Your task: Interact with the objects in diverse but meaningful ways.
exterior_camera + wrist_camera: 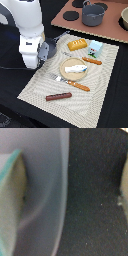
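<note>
Gripper: low at placemat's edge on exterior view's left, over grey saucepan; jaws part open, wrist view blurred. Striped placemat on dark desk. Holds: yellow block, pale blue carton, plate with white tube, brown sausage stick. Grey pot on brown board, well apart.

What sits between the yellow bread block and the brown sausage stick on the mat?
In the exterior view, a round plate holding a white tube lies between the yellow bread block and the brown sausage stick.
</note>
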